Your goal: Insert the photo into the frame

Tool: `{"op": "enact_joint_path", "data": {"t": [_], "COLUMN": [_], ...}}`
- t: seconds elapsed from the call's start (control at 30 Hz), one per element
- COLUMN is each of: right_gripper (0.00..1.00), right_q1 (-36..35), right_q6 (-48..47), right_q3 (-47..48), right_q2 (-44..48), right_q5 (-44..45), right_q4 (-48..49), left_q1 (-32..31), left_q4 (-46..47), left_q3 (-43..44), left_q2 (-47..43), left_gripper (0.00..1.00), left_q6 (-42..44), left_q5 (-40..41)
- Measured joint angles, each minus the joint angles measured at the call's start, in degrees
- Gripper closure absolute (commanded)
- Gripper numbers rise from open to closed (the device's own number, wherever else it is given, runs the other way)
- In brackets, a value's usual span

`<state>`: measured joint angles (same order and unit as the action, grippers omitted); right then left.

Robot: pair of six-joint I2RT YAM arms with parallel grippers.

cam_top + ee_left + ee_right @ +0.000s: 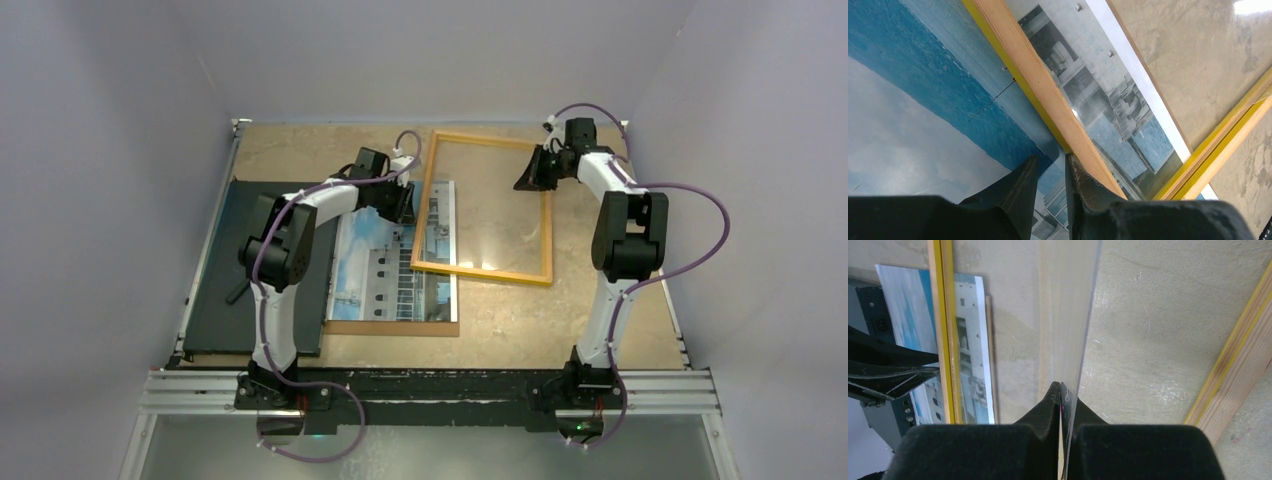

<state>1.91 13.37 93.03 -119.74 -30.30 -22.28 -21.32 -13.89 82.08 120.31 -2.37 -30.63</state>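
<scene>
The photo [385,270] lies flat at centre-left, a white building under blue sky. The yellow-orange frame [480,272] lies tilted to its right, and its left bar overlaps the photo's right part. My left gripper [400,208] hovers over that overlap. In the left wrist view its fingers [1050,159] stand a narrow gap apart over the photo [923,125], just beside the frame's wooden bar [1048,95], with nothing between them. My right gripper [528,175] is at the frame's upper right. Its fingers [1060,386] are shut on the edge of the clear pane [1068,315].
A brown backing board [400,328] shows under the photo's lower edge. A black flat board [225,300] lies at the left, partly under the left arm. Metal rails [430,385] run along the near table edge, and grey walls close in on three sides.
</scene>
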Motion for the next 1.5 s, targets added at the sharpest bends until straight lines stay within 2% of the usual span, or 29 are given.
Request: {"op": "enact_joint_path", "data": {"t": [0.33,0.57,0.67,0.93,1.23,1.4,1.5], "right_gripper": [1.0,0.93,0.87,0.85,0.69,0.6,0.45], "right_q1": [0.09,0.44,0.39,0.39,0.46,0.52,0.52], "right_q6": [1.44,2.82,3.43,5.77,9.97,12.02,12.76], "right_q3": [-2.19,-4.28,-4.66,-7.61,-13.29,-13.4,-13.81], "right_q2": [0.02,0.02,0.02,1.51,8.72,9.42,9.42], "right_q5": [1.03,1.38,2.12,3.3,1.22,0.31,-0.66], "right_q4": [2.32,4.15,4.76,7.93,14.8,17.31,17.62], "left_q1": [-0.26,-0.26,-0.31,-0.39,-0.42,-0.42,-0.42], "left_q4": [-0.13,-0.15,-0.22,-0.46,-0.79,-0.83,-0.85], "left_q3": [0.0,0.0,0.0,0.0,0.0,0.0,0.0], "left_q2": [0.02,0.02,0.02,0.02,0.02,0.02,0.02], "left_gripper": [0.82,0.84,0.85,0.87,0.9,0.91,0.92], "left_q6": [0.04,0.15,0.39,0.63,1.14,1.18,1.29], "left_q5": [0.0,-0.02,-0.02,-0.02,0.04,0.13,0.13]}}
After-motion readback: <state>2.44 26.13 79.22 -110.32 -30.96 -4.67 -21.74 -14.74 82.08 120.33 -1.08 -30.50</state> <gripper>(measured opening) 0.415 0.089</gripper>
